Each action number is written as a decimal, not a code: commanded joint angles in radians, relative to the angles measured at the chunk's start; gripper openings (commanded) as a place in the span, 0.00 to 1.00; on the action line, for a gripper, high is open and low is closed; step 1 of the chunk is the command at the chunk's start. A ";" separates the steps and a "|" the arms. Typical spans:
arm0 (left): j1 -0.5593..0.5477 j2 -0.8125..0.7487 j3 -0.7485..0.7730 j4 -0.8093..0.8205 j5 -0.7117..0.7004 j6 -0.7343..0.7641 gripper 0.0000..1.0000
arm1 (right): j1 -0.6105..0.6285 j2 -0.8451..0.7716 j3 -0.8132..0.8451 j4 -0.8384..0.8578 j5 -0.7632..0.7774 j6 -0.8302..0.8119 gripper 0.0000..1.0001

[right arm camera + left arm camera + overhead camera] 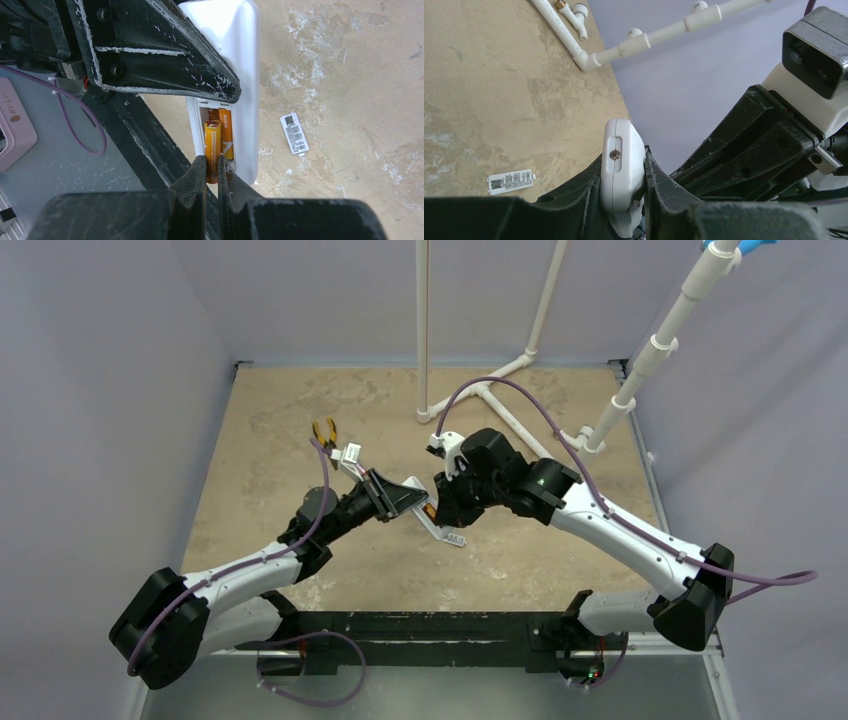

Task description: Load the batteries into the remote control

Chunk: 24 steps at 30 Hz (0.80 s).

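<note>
1. Left pincer [623,172]: clamped narrow on the remote control [621,150], one finger on each broad face. The handset is held up off the desk [350,75], between the two arms in the top view.
2. In the right wrist view the remote's back faces that camera and the battery recess [197,132] is open, no cover on it.
3. Seated battery [226,132]: lies flat in the far lane of the recess and looks fully home.
4. Second battery [211,142]: lies in the near lane alongside the first. Its near end sticks out past the recess edge.
5. Right pincer [212,167]: nearly closed, fingertips pinching that near end of the second battery.
6. Can't tell whether the second battery's far end has met its contact, because the left pincer's finger hides the top of the recess.
7. My read on progress: one cell is in and the other is partly in. It looks like it needs a push along and down to seat.
8. Whitish labelled plate [295,133]: flat on the desk, apart from the remote. If it's the cover, it isn't fitted yet.
</note>
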 commanded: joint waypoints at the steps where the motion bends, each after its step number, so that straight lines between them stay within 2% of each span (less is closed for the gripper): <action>1: 0.004 -0.007 0.020 0.081 -0.004 -0.003 0.00 | 0.007 0.008 0.014 -0.001 0.004 0.014 0.00; 11: 0.006 0.012 0.018 0.113 0.013 -0.024 0.00 | 0.009 0.048 0.020 -0.015 0.031 -0.017 0.00; 17: 0.005 0.028 0.011 0.141 0.017 -0.033 0.00 | 0.009 0.043 0.019 0.001 0.066 -0.024 0.12; 24: 0.005 0.070 0.013 0.192 0.045 -0.052 0.00 | 0.009 0.050 0.029 0.018 0.073 -0.031 0.17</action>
